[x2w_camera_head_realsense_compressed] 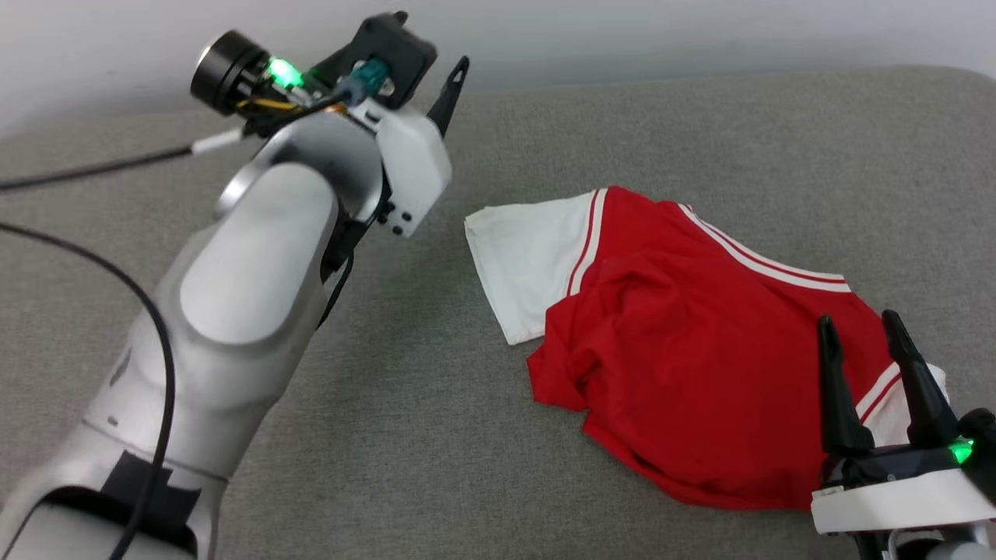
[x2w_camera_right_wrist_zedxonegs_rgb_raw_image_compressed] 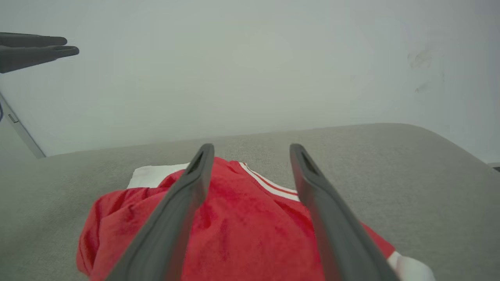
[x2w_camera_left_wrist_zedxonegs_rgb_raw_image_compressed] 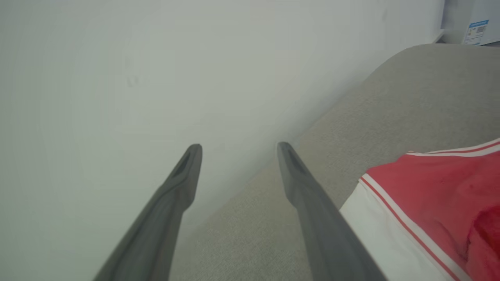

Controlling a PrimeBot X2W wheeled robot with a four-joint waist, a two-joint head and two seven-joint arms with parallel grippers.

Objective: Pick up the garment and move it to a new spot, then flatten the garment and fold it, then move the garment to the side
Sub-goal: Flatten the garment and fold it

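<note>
Head: shirt (x2w_camera_head_realsense_compressed: 685, 350) crumpled right of centre on the table (x2w_camera_head_realsense_compressed: 436, 435), bare cloth to its left; right end effector (x2w_camera_head_realsense_compressed: 857, 320) wide over the shirt's near-right edge.
Left wrist: left end effector (x2w_camera_left_wrist_zedxonegs_rgb_raw_image_compressed: 239, 146) wide, empty, at the table's far edge by the wall (x2w_camera_left_wrist_zedxonegs_rgb_raw_image_compressed: 117, 78).
Right wrist: fingers (x2w_camera_right_wrist_zedxonegs_rgb_raw_image_compressed: 187, 195) spread over the shirt, nothing held.

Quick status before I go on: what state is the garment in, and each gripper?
garment: crumpled, unfolded, lying loose on the grey cushion, one white sleeve spread flat.
left gripper: jaws open, empty, raised clear of the garment.
right gripper: jaws open, gripping nothing, over the garment's near right end; contact with the cloth cannot be told.
</note>
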